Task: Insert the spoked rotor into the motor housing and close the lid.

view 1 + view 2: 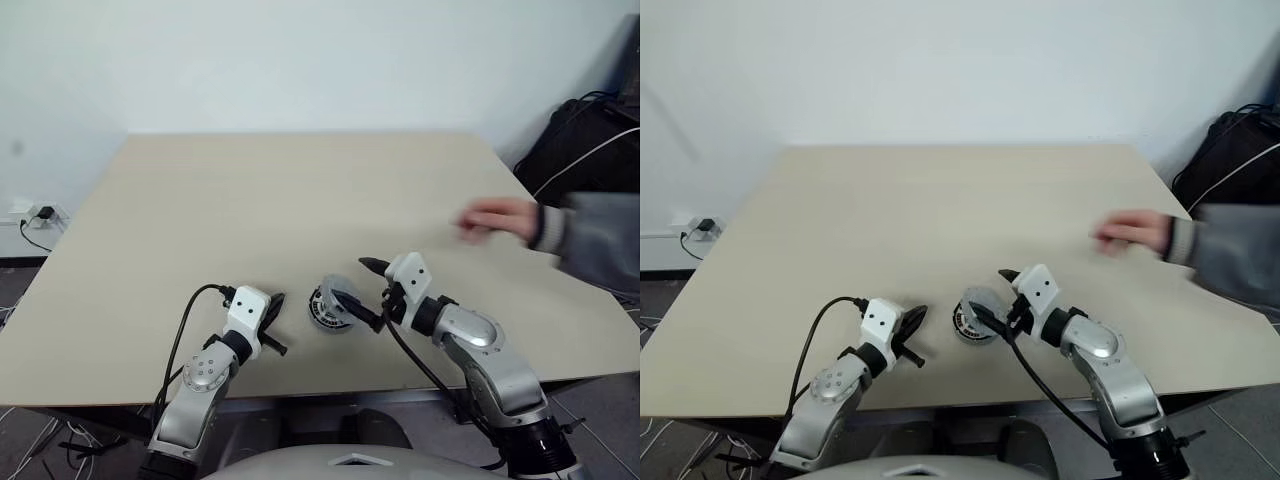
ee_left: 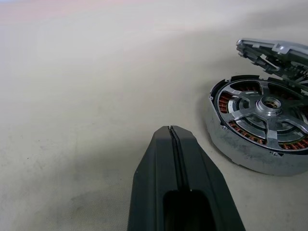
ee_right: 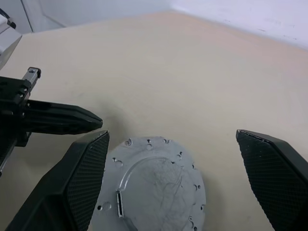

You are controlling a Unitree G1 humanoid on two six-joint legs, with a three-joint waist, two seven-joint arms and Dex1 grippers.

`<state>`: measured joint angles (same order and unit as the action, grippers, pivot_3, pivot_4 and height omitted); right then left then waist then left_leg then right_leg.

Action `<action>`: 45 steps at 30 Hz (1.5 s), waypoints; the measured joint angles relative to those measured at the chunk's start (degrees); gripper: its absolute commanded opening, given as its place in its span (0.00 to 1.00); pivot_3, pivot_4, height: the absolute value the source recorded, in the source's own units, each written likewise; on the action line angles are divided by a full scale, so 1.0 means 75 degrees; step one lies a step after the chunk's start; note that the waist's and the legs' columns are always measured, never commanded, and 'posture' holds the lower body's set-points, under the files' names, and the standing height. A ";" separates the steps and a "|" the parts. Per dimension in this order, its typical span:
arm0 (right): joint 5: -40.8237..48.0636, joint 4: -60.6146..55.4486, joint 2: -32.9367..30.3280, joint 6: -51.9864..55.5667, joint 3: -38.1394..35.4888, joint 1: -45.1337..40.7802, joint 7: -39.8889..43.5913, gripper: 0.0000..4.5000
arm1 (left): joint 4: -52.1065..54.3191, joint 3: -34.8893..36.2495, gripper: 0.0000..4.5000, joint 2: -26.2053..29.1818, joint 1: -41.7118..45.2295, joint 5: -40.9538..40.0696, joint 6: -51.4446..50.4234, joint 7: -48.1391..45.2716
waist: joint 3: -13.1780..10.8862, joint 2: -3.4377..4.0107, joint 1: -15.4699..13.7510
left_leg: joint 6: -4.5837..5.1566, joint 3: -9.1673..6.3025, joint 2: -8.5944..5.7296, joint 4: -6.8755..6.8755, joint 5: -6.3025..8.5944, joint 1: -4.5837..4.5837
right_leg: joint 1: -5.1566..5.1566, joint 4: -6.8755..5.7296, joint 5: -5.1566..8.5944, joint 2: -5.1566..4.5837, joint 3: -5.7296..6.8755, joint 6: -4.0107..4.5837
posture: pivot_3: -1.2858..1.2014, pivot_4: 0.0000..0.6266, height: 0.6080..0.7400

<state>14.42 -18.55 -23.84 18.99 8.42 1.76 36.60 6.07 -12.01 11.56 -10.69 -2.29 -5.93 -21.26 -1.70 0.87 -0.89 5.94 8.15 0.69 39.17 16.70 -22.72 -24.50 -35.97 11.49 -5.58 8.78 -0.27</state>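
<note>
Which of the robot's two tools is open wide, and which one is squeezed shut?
The right tool is open wide, its fingers spread on either side of the lid. The left tool is squeezed shut, its two fingers pressed together.

A beige worktop [image 1: 300, 200] stands against a plain white wall [image 1: 300, 60]. A wall socket [image 1: 40, 213] sits low at left; something dark, perhaps a bag [image 1: 585, 140], lies at right.

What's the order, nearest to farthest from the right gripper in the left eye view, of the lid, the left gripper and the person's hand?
From the right gripper:
1. The lid, tilted over the motor housing, right beside its lower finger.
2. The left gripper, shut, beyond the housing on the robot's left.
3. The person's hand, farther back on the right.
</note>
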 measured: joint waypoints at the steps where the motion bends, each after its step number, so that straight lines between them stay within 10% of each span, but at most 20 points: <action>1: 0.0000 0.0006 -0.0007 0.0000 -0.0001 -0.0001 0.0004 1.00 | 0.0000 0.0000 0.00 0.0000 0.0000 0.0000 0.0000 0.0000 | 0.0000 0.0000 -0.0001 | 0.0000 0.0000 0.0000 0.0000 0.0000 0.0000 | 0.0000 0.0000 0.0000 0.0000 0.0000 0.0000 | 0.52 0.00 1.00; 45: -0.0664 0.3090 0.0617 -0.0643 0.0623 -0.1026 0.0652 1.00 | 0.0190 0.0145 0.00 0.0074 -0.0274 0.0004 -0.0038 0.0194 | 0.0002 0.0002 0.0003 | -0.0022 0.0001 0.0000 0.0007 -0.0013 0.0000 | 0.0002 -0.0005 -0.0002 0.0001 0.0000 0.0000 | 0.52 0.00 1.00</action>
<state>9.44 4.63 -19.21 14.17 13.09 -5.93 41.49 7.50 -10.93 12.11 -12.75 -2.26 -6.22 -19.81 -1.68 0.89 -0.86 5.78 8.16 0.69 39.23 16.60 -22.71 -24.48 -36.01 11.47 -5.58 8.78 -0.27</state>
